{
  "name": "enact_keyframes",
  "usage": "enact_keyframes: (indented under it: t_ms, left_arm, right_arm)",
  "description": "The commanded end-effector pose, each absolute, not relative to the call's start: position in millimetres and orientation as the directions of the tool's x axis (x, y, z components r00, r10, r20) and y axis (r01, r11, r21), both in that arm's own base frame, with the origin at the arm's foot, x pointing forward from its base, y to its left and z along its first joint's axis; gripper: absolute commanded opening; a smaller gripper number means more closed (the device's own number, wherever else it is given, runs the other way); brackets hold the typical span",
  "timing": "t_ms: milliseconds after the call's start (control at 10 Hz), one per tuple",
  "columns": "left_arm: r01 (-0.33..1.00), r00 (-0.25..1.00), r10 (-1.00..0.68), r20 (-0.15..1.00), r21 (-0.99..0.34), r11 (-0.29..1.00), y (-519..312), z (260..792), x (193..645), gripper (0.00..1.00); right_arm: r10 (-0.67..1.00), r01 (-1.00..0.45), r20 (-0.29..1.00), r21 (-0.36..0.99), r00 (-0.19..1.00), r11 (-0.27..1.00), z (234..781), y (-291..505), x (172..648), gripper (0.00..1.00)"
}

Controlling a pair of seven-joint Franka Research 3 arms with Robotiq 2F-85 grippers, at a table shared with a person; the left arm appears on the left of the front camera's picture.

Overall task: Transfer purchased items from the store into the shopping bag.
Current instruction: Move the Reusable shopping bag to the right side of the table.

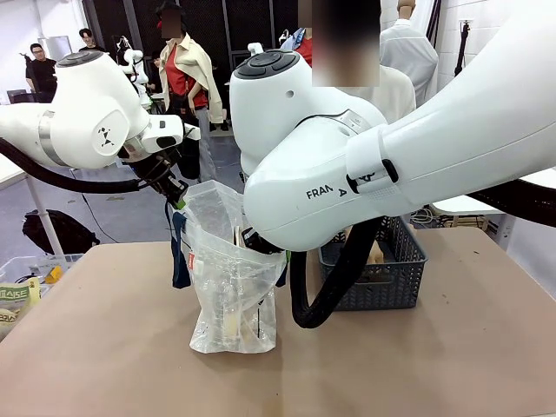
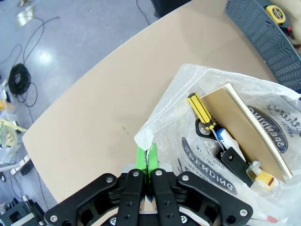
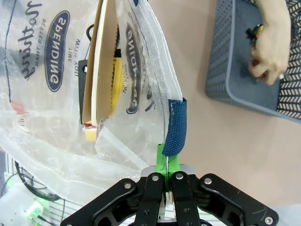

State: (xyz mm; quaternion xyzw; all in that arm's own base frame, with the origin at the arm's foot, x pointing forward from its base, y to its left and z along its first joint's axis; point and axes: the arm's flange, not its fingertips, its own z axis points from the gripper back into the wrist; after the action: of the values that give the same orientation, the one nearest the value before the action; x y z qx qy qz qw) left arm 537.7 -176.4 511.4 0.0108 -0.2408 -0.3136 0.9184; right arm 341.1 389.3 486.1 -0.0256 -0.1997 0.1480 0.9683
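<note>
The white right arm (image 1: 391, 156) hides half the dark grey lattice basket (image 1: 400, 269); both arms' jaws clamp the clear crinkly bag (image 1: 228, 287), printed "SPENDING".

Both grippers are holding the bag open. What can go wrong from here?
1. Left gripper pinches only a thin bit of bag rim; it may slip and the mouth collapse.
2. Right gripper grips by the handle; the person's hand, in the basket, may jolt that grip when loading.
</note>
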Motion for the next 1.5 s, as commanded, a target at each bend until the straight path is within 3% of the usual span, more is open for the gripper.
enact_keyframes:
  t_ms: [0, 1400]
  left_arm:
    - [0.567, 0.692, -0.579, 0.432, 0.171, 0.806, -173.4, 515.3, 537.6, 0.00]
    - [0.567, 0.692, -0.579, 0.432, 0.171, 0.806, -173.4, 515.3, 537.6, 0.00]
  right_arm:
    - [0.294, -0.275, 0.381, -0.106, 0.876, 0.956, 484.4, 387.0, 339.3, 0.00]
    - [0.294, -0.275, 0.381, -0.106, 0.876, 0.956, 484.4, 387.0, 339.3, 0.00]
